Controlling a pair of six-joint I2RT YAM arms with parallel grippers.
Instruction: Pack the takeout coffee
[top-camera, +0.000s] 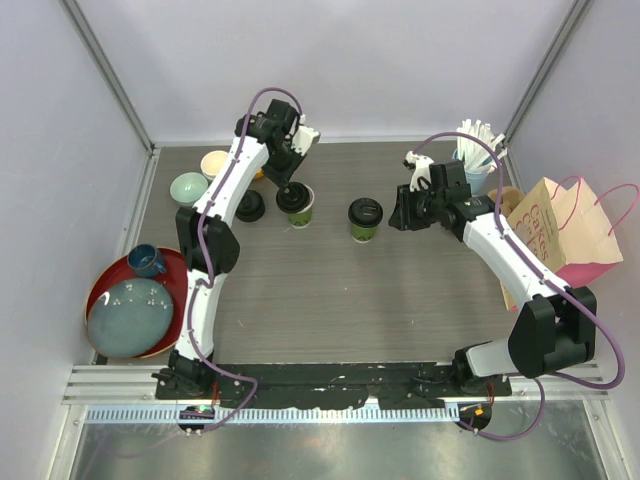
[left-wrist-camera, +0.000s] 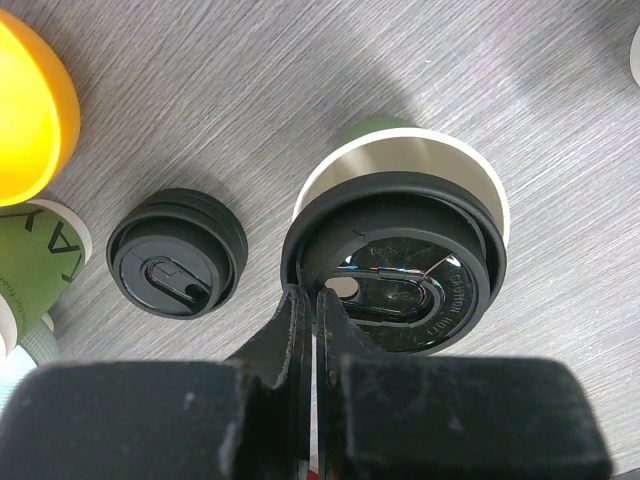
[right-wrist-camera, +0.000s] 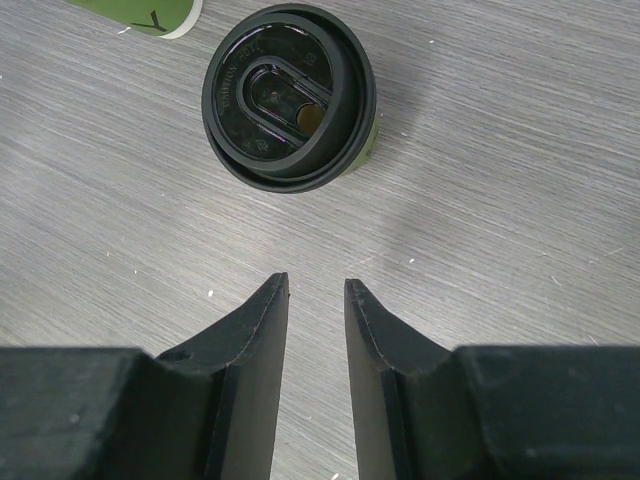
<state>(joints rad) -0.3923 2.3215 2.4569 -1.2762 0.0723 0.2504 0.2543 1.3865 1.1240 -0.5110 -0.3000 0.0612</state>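
Left wrist view has the left gripper (left-wrist-camera: 310, 296) pressed together, tips at the near rim of a black lid (left-wrist-camera: 400, 215) sitting askew on one dark-green paper cup (left-wrist-camera: 378, 129), while the right gripper (right-wrist-camera: 317, 285) stands spread and empty just short of the other lidded cup (right-wrist-camera: 288, 95) on the grey table (right-wrist-camera: 510, 200).

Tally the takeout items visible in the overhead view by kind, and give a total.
Dark-green paper cups: 2
Round black plastic lids: 3 (two on cups, one loose)
Light-blue cup of white straws: 1
Brown paper bag: 1
Total: 7
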